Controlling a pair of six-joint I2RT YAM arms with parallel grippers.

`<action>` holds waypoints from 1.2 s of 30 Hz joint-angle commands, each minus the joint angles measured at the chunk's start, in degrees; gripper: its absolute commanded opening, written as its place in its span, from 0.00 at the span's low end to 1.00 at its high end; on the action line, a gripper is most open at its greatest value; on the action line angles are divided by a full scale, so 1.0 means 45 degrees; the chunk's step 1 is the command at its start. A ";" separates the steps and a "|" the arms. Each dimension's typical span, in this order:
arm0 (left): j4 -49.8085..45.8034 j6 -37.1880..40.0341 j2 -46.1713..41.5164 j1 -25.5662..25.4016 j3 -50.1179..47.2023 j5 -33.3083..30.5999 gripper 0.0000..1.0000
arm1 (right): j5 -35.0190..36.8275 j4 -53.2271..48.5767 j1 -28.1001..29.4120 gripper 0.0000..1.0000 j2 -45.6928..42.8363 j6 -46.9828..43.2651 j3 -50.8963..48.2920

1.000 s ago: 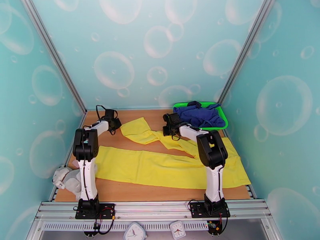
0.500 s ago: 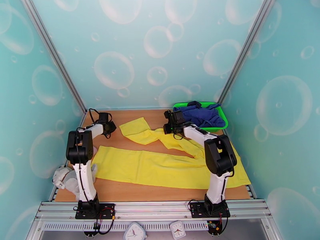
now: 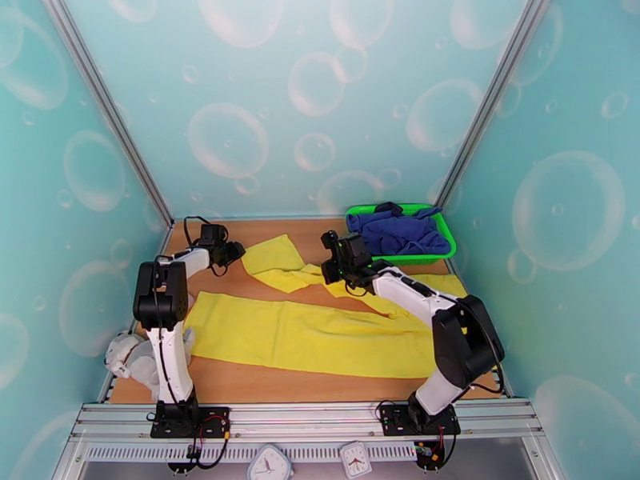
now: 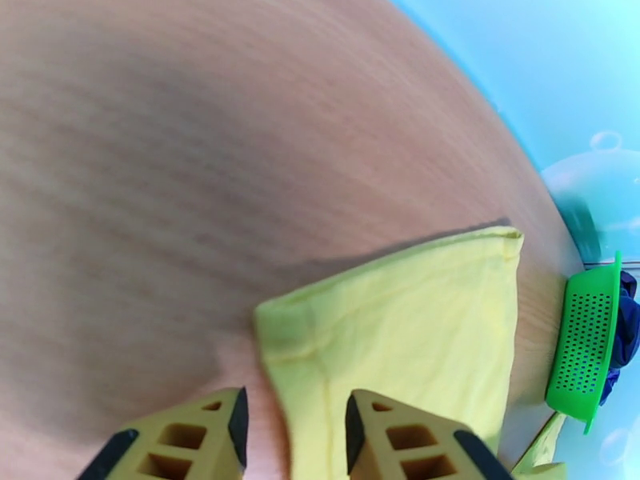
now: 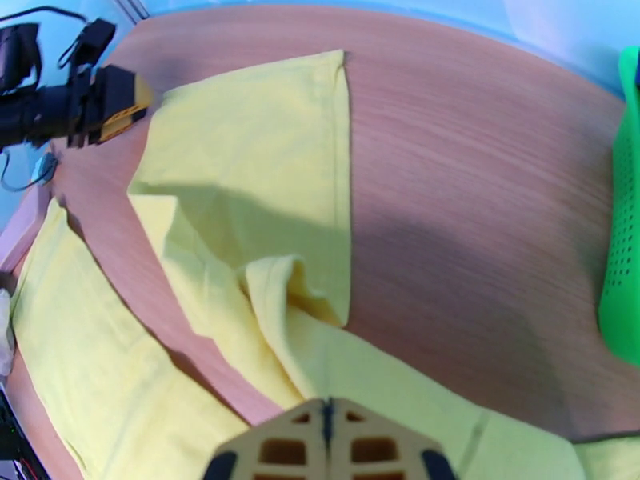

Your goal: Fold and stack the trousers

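Note:
The bright yellow trousers [image 3: 320,334] lie across the wooden table. One leg is flat along the front, and the other bends back to a cuff [image 3: 272,254] at the rear. My left gripper [image 3: 234,251] is at that cuff's left corner. In the left wrist view it [image 4: 296,442] is open, and the cuff's hemmed corner [image 4: 320,354] reaches in between the fingers [image 4: 188,442]. My right gripper [image 3: 330,267] sits over the bunched middle of the rear leg. In the right wrist view it [image 5: 324,442] is shut on a raised fold of the trousers [image 5: 264,194].
A green basket [image 3: 444,248] holding a dark blue garment [image 3: 396,230] stands at the back right, close behind the right arm. A small grey-white plush toy lies at the table's left edge by the left arm's base. Teal walls close in three sides.
The left gripper drew back to the left, then returned to the cuff corner. The right gripper moved left and nearer, and the rear leg bunched under it; its elbow swung out to the right.

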 commanded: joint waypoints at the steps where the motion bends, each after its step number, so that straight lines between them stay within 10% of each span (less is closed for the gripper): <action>1: -0.1448 0.0589 0.0694 -0.0575 0.1164 -0.1123 0.39 | 0.0426 0.0410 0.0314 0.00 -0.0866 0.0263 -0.0828; 12: -0.2799 0.1761 0.0885 -0.2515 0.2535 -0.9366 0.39 | 0.0954 0.1488 0.0829 0.00 -0.2281 0.1269 -0.3712; 20: 0.0356 0.3437 -0.0230 -0.2821 0.1681 -0.5254 0.40 | 0.1463 0.1539 0.0817 0.00 -0.1815 0.1133 -0.3051; 29: -0.0880 0.2506 0.1496 -0.2885 0.4703 -0.0301 0.44 | 0.1349 0.1320 0.1066 0.00 -0.1616 0.0838 -0.2009; 36: -0.7097 0.1687 0.5697 -0.3887 1.2874 -0.5183 0.47 | 0.1295 0.1701 0.1306 0.00 -0.1990 0.1245 -0.3004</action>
